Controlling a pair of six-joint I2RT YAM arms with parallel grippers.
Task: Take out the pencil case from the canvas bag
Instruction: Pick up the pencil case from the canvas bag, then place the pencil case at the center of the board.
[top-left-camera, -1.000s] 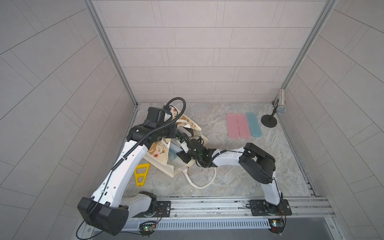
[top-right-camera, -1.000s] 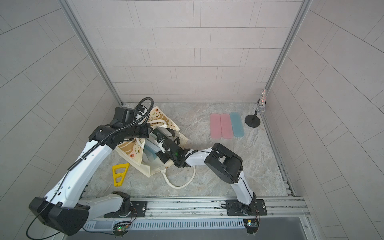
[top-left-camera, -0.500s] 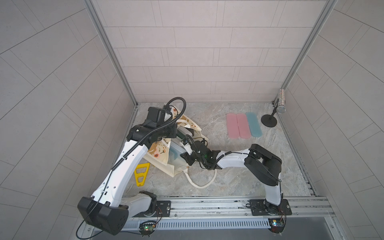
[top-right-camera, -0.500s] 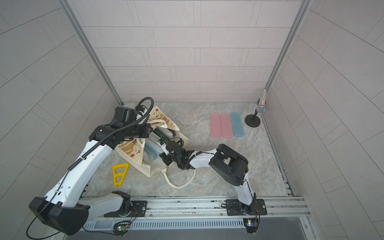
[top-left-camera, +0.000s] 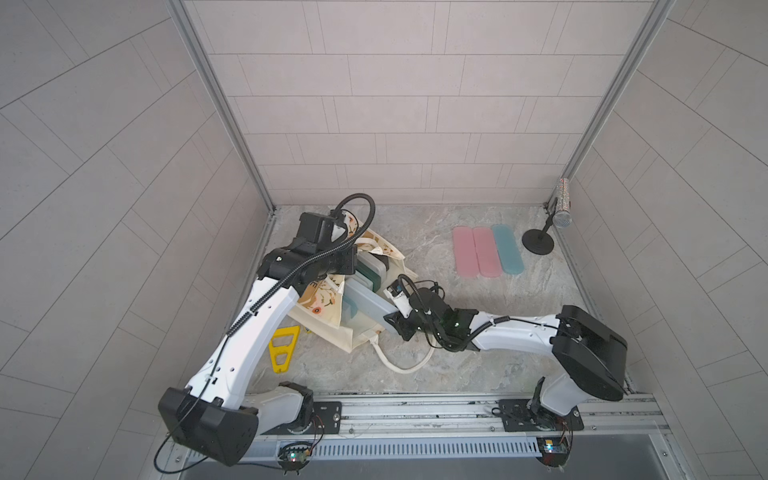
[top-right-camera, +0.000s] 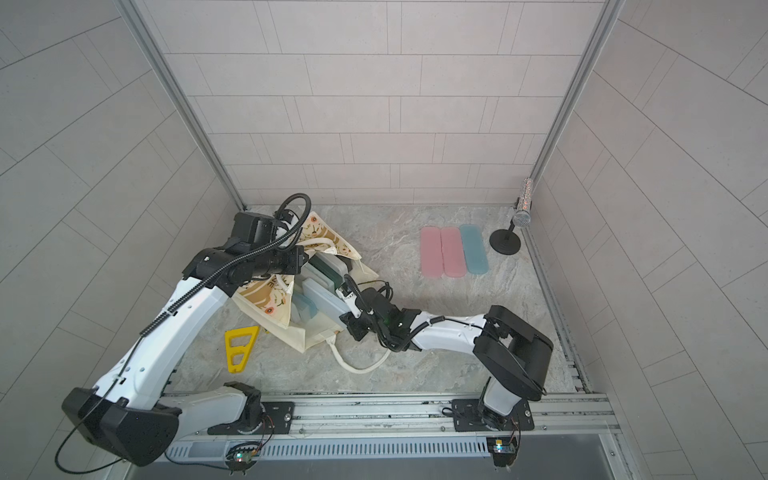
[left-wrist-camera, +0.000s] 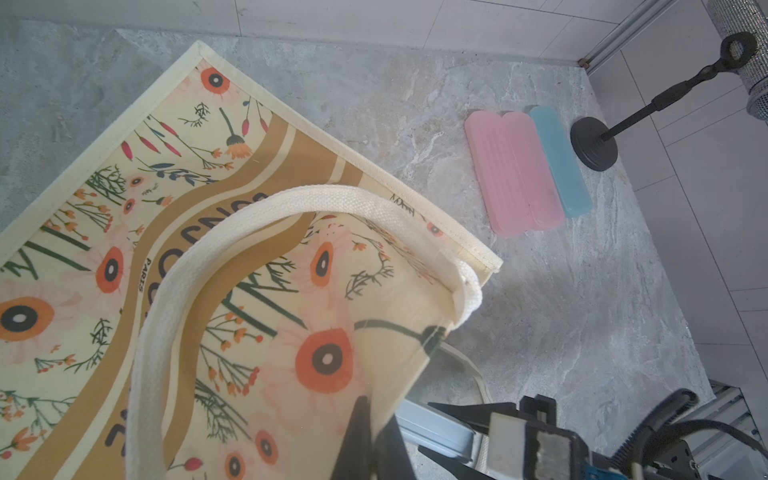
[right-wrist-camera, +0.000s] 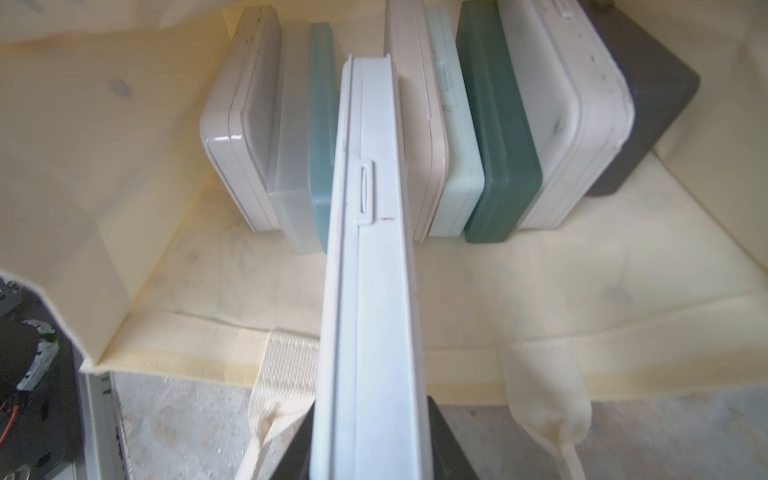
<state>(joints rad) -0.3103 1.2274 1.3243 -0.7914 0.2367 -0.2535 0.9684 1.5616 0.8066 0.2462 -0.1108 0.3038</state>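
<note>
Clamping one end of the white pencil case (right-wrist-camera: 370, 249), the right gripper (top-left-camera: 394, 321) has it half out of the canvas bag (top-left-camera: 322, 305) at nine o'clock, while the left gripper (left-wrist-camera: 368, 440) pinches the bag's cloth; the case looks stiff, light and slippery, so it is best held by its flat sides.

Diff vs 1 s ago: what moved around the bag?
The right gripper closed on the pale pencil case and drew it partway out of the canvas bag, back toward its base; its elbow swung back too. Unchanged: left gripper shut on the bag's upper panel, the other cases inside, pink cases, blue case, yellow tool, mic stand.
</note>
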